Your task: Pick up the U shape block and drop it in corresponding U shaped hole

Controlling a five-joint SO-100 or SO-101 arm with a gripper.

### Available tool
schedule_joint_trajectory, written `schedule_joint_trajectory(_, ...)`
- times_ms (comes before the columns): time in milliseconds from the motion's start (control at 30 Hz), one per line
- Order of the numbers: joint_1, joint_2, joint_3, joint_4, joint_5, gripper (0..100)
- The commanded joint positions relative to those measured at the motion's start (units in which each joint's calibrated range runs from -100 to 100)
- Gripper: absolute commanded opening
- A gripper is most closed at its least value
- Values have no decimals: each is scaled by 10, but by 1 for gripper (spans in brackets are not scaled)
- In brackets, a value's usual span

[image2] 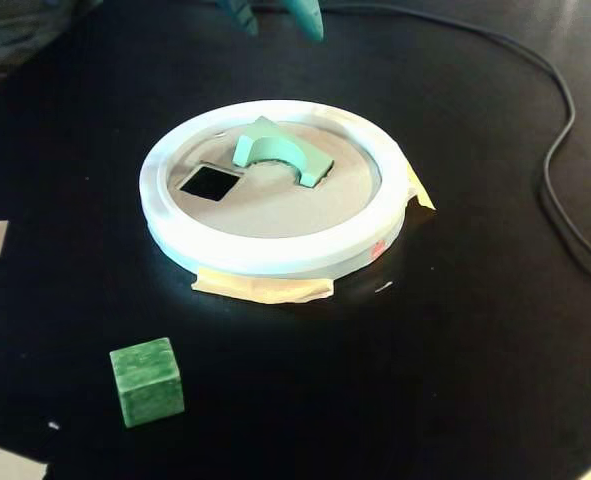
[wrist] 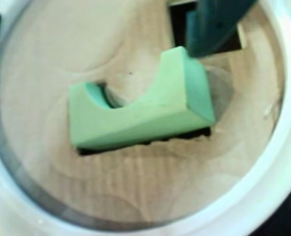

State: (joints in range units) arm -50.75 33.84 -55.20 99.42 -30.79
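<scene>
I see a pale mint-green U shape block (image2: 275,150), tan wood-grain disc (image2: 275,210) with white rim (image2: 265,250), dark green cube (image2: 147,380), black table (image2: 455,330), teal gripper (image2: 275,15) fingers.

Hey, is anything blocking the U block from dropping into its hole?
No separate object is in the way. The U shape block sits tilted, partly in the U shaped hole, one end raised. The hand is above, apart from it.

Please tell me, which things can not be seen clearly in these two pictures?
- Gripper: fixed view, cut off by the top edge; open or shut unclear.
- U shaped hole: wrist view, mostly covered by the tilted U shape block, only dark slivers show.
- Square hole: wrist view, partly hidden behind a blurred teal finger.
- Cable: fixed view, leaves at the right edge.
</scene>
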Motion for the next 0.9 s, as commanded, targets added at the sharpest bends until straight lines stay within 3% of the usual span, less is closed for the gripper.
schedule_joint_trajectory(0, 2, -57, -47, 6, 7, 64)
schedule_joint_trajectory(667, 11, -3, -45, 6, 9, 64)
schedule_joint_trajectory(867, 13, -24, -45, 6, 44, 64)
